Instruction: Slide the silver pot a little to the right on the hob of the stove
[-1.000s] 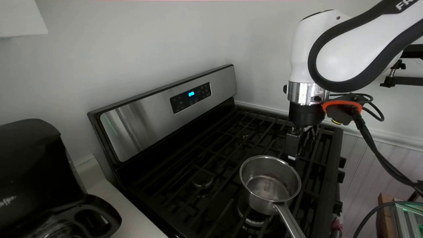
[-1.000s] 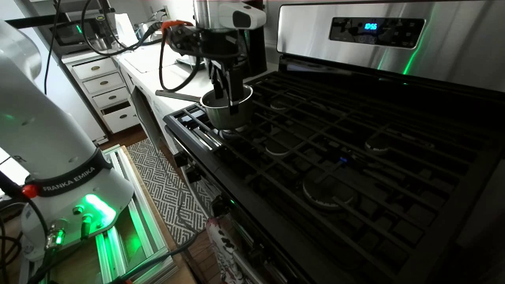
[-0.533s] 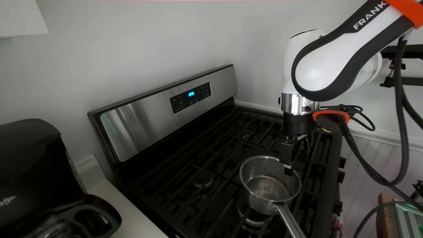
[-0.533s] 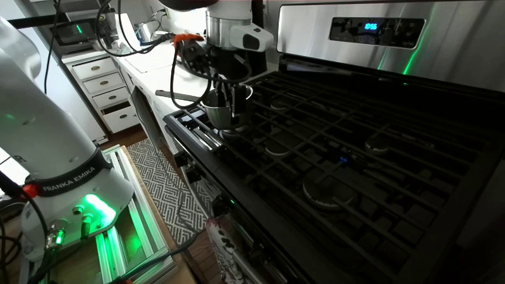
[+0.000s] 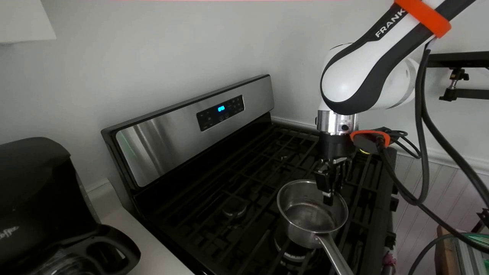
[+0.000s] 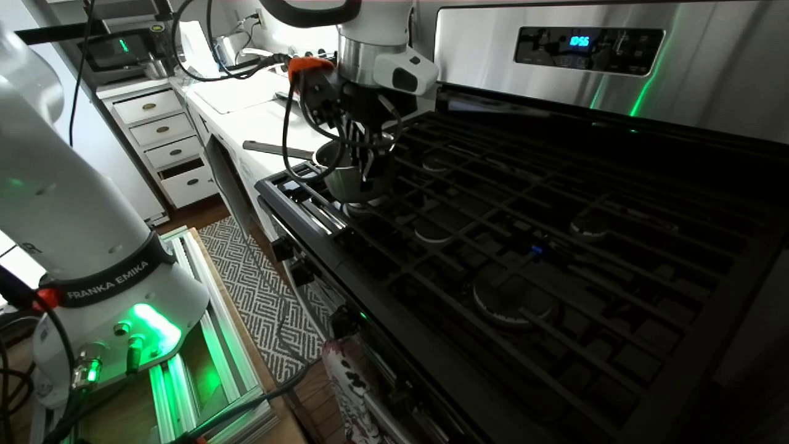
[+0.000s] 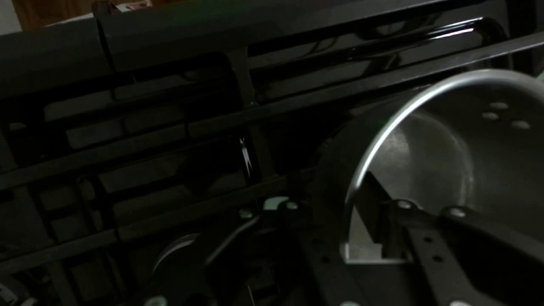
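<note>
Wrist view shows the gripper point(image 7: 345, 199) with fingers point(image 7: 376, 208) parted, 1 inside the pot point(image 7: 501, 161), 1 outside, its rim between; I cannot tell whether they touch it. In an exterior view the pot sits at the near right of the stove top point(image 5: 259, 172), handle point(image 5: 334, 254) pointing near, a coffee maker point(image 5: 34, 191) well apart at left.
</note>
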Available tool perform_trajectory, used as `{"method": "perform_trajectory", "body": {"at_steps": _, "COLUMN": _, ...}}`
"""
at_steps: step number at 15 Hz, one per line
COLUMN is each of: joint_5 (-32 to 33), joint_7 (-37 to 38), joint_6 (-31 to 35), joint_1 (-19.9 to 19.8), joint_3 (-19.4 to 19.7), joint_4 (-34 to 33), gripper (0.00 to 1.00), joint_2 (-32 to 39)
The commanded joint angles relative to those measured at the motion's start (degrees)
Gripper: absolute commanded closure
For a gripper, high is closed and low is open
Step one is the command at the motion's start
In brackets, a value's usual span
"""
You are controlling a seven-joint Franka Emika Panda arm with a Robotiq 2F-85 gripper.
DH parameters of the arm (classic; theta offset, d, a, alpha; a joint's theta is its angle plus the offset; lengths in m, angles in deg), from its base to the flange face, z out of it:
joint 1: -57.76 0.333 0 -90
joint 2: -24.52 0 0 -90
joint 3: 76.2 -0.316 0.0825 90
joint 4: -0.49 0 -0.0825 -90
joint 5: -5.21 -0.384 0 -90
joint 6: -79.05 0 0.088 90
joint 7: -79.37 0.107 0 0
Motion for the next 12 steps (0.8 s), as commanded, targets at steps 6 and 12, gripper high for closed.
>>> {"method": "perform_trajectory", "body": {"at_steps": 6, "joint_5": -4.6, "joint_7": -2.5, "joint_6": 0.0, "joint_1": 0.0, "joint_3": 0.7, "joint_4": -2.6, "gripper": 0.99, "joint_2": 3.0}}
{"method": "perform_trajectory", "body": {"at_steps": 12, "joint_5": -5.4, "joint_7": -2.1, "joint_6": -0.6, "joint_1": -1.0, "joint_3": 1.8, "joint_4": -3.5, "gripper": 0.99, "joint_2": 2.8}}
